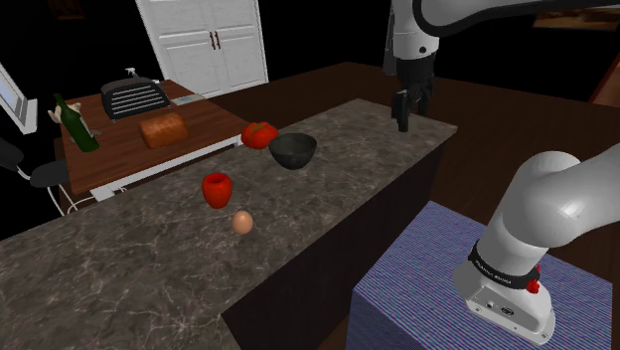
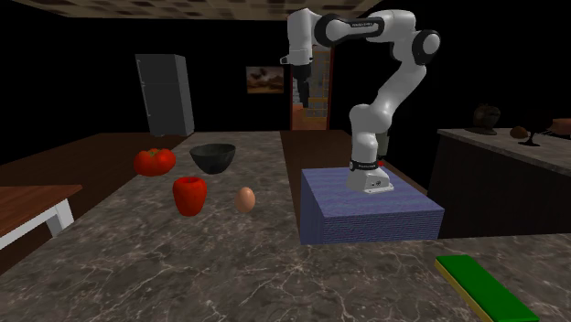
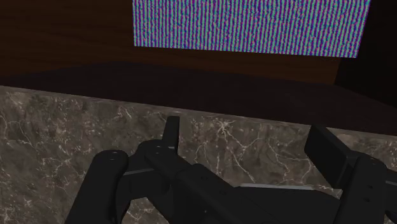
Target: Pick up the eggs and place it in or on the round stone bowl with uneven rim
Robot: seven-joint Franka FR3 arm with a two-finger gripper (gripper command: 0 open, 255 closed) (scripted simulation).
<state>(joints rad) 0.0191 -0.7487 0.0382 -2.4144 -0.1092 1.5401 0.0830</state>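
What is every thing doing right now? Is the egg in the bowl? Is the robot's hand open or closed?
hand: open, empty, above the counter.
egg: lying on the counter, outside the bowl.
bowl: upright, empty.
red pepper: standing beside the egg.
tomato: sitting next to the bowl.
white doors: shut.

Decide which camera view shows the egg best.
The second exterior view: the egg sits side-on, its oval outline unobstructed, beside the red pepper. The shoulder view shows the egg from above, slightly smaller.
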